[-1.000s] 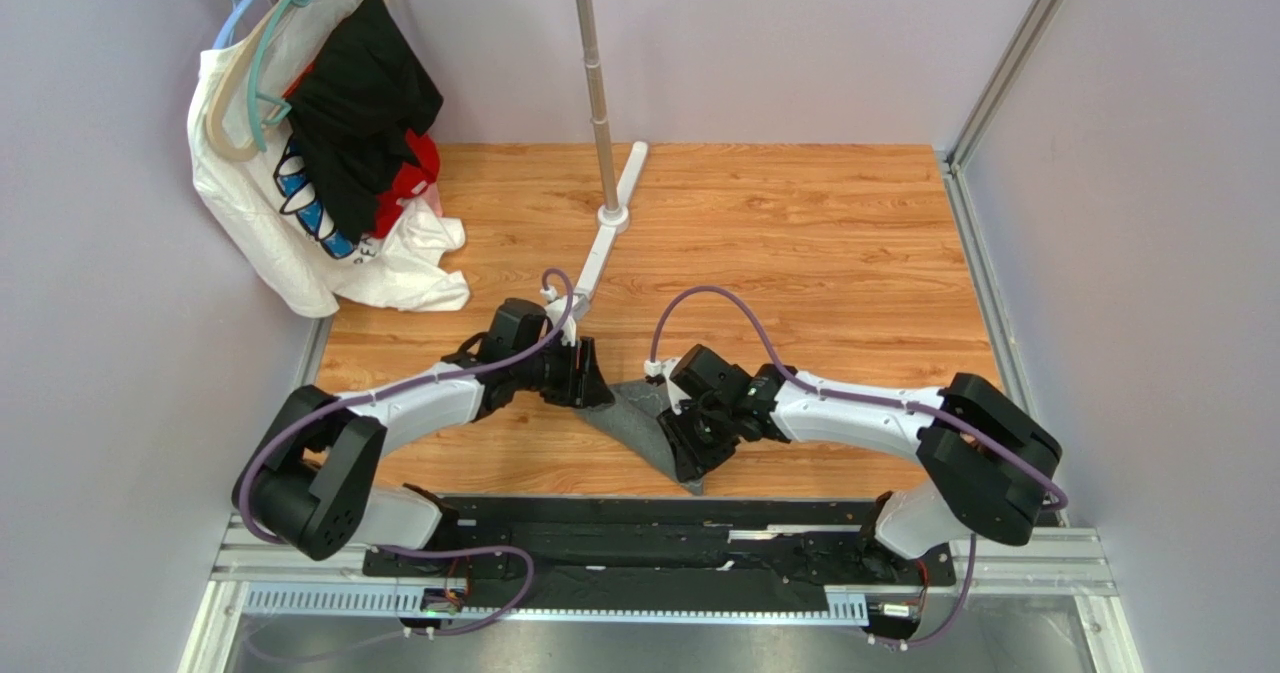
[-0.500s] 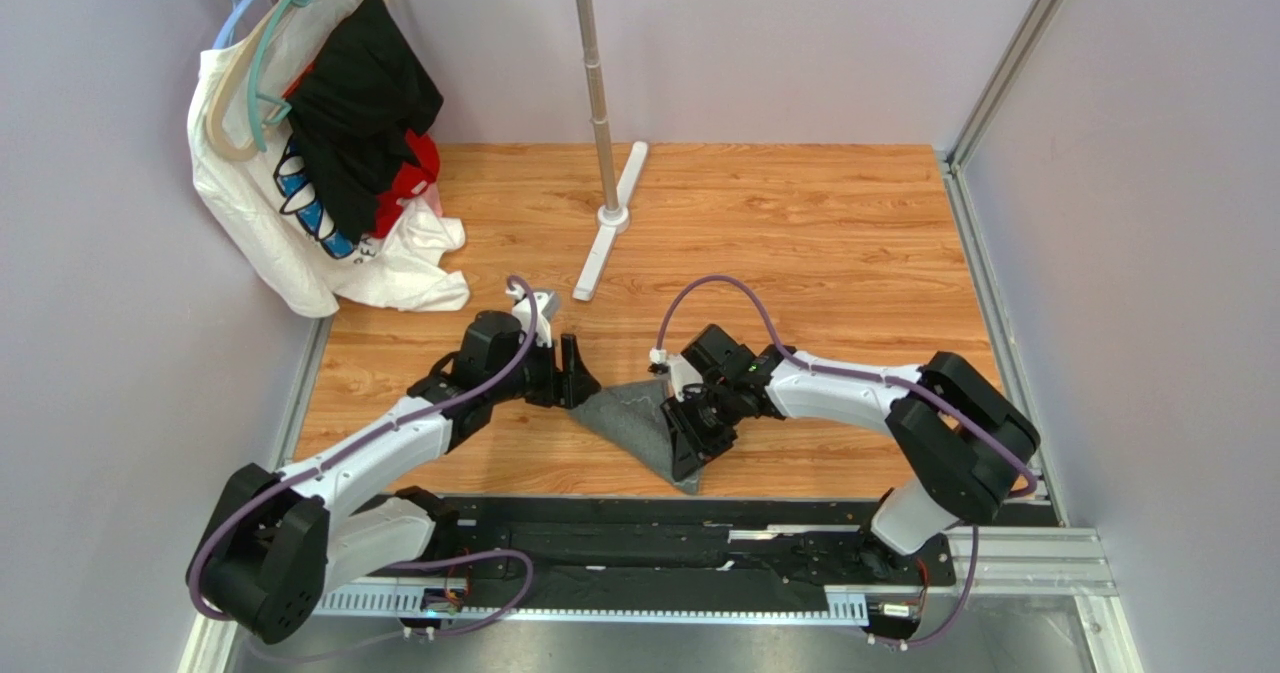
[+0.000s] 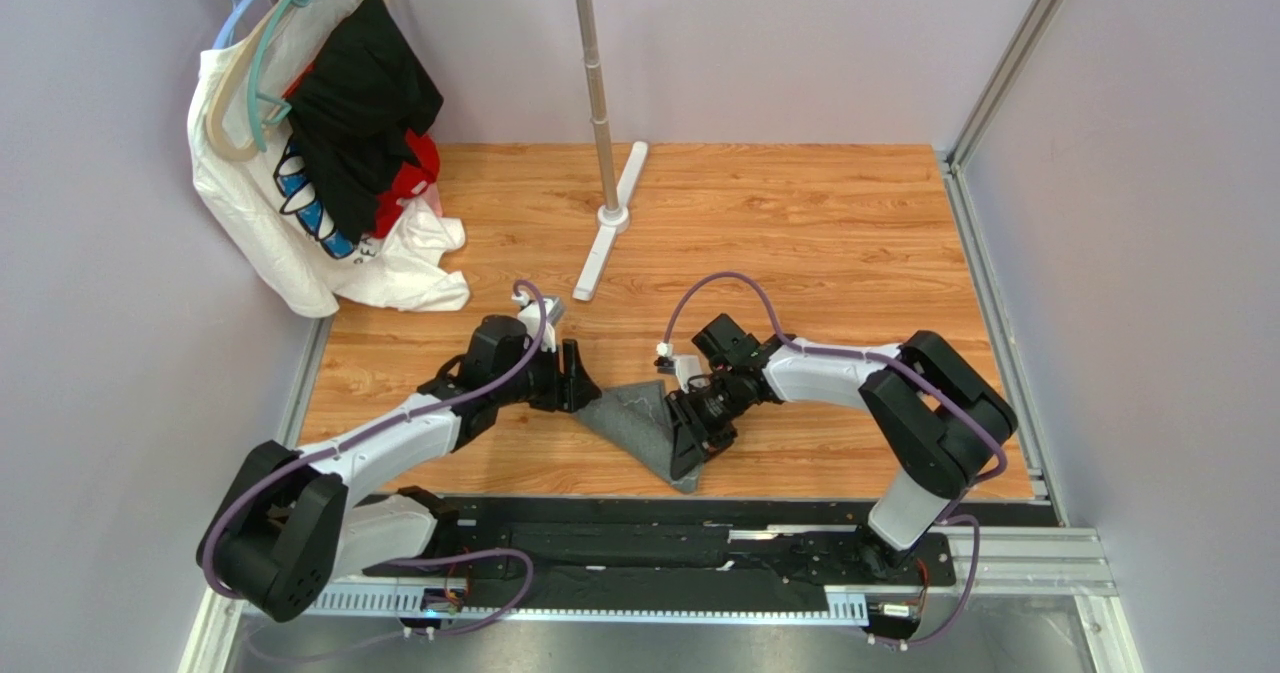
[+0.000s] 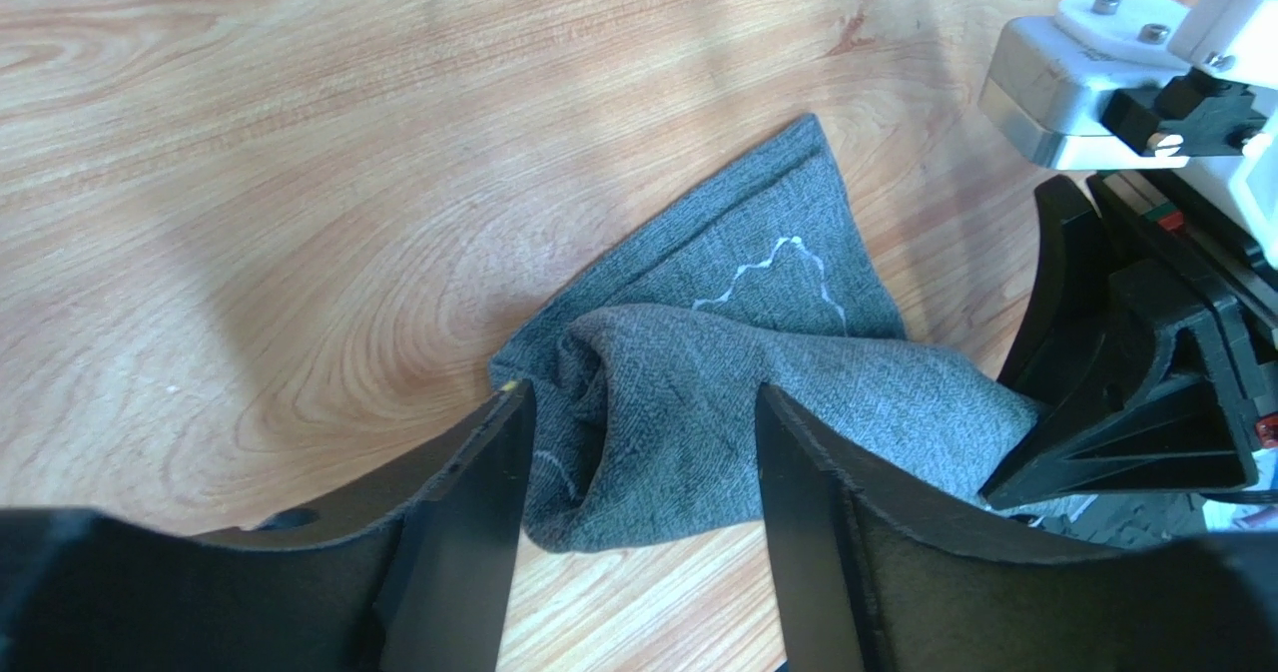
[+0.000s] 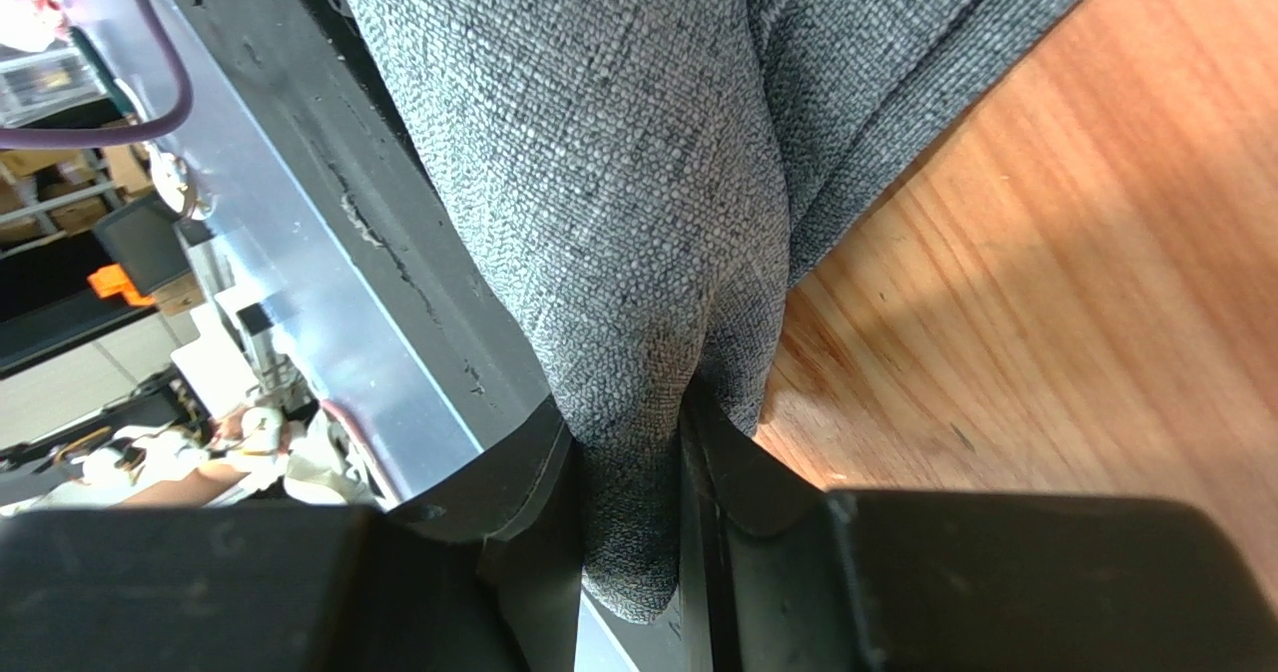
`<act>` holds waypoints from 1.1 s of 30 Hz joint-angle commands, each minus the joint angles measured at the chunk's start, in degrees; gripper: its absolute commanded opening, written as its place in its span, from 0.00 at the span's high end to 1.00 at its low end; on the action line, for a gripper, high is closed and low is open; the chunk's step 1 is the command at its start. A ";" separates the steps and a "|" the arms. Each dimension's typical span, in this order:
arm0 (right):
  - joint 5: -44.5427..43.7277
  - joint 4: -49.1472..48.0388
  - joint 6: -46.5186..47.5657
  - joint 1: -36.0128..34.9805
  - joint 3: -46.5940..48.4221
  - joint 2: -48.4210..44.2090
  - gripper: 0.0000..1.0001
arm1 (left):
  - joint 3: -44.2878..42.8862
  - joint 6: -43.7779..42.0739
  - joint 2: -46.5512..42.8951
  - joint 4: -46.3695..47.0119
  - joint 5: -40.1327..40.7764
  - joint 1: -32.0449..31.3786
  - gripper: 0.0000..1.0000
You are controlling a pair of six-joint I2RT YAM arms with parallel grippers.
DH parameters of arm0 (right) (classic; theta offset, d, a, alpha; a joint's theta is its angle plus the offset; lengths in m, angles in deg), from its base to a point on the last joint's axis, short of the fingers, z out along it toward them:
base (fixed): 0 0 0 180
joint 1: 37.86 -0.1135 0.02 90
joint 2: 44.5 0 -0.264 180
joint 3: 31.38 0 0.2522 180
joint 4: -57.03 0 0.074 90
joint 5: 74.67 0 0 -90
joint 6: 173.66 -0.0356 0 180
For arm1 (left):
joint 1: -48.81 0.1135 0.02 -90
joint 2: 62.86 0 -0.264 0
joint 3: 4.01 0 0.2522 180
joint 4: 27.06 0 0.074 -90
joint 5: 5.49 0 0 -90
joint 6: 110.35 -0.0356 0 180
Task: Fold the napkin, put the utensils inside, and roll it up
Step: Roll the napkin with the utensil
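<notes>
The jaws of the right gripper (image 5: 630, 448) are clamping a thick fold of the napkin (image 3: 646, 421), while the jaws of the left gripper (image 4: 642, 403) are standing released, straddling the bunched opposite end. The napkin is lying on the desk (image 3: 812, 238) close to its near edge, between the two grippers. It is showing as a crumpled dark grey wedge with a pale zigzag stitch line on one flap.
</notes>
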 commanded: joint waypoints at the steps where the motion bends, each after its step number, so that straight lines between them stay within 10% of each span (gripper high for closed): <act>1: 1.57 -1.24 1.63 0.64 1.20 2.29 0.74 | 0.30 0.49 1.45 4.73 -2.05 0.15 0.42; 7: 3.59 -1.69 1.80 2.22 1.55 3.96 0.73 | 0.56 0.22 4.00 5.87 -3.28 0.15 0.51; 11: 3.60 -1.69 1.72 3.10 1.81 4.32 0.70 | 0.22 0.66 5.32 6.49 -3.64 0.15 0.77; 16: 0.97 0.94 1.80 3.46 2.42 1.16 0.41 | -3.12 0.66 7.95 1.23 -1.53 0.15 0.99; 27: -31.71 17.11 -1.45 2.50 12.43 -11.49 0.27 | -8.75 -1.10 14.29 -2.92 -4.95 0.15 1.00; 33: -52.55 9.60 1.00 -9.33 12.27 -18.97 0.26 | -9.89 -1.45 15.52 -5.02 -5.92 0.15 1.00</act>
